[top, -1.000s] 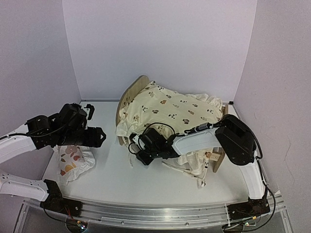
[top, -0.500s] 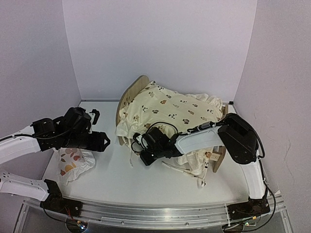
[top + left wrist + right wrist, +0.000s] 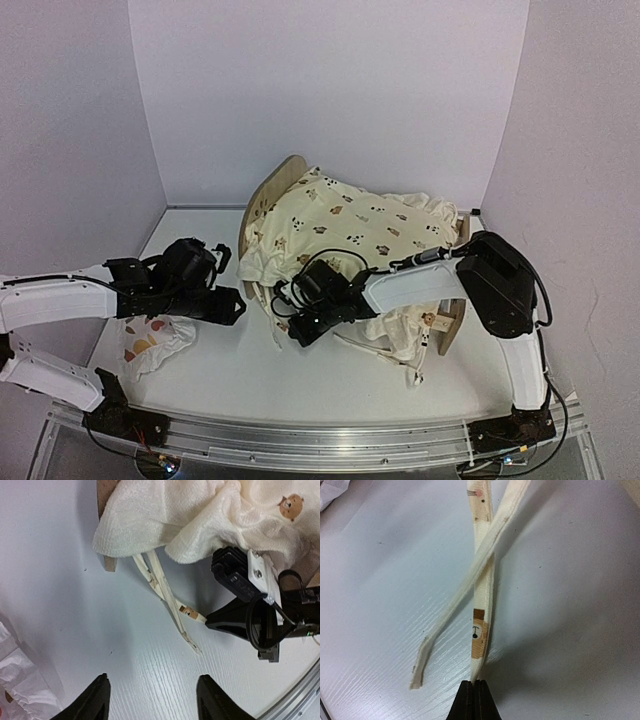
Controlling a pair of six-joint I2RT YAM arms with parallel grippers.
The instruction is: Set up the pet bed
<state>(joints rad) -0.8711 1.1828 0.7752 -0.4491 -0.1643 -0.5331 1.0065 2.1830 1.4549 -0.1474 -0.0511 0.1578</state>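
Lilac walls, white bench [image 3: 330,390]: right tool [image 3: 474,689] pinching a cream fabric tie [image 3: 481,630].
Its jaws are closed flat on the tie's end; the left tool [image 3: 150,700] hangs part-open and empty just beside, pointed at the same ties. These trail from the cream ruffled animal-print cushion [image 3: 350,225] draped over the small light-wood pet bed [image 3: 280,170], which lies beyond both tools, long axis left to right, arched headboard leftward, its head-end corner nearest them. No writing legible, only bits of animal print on the tie.
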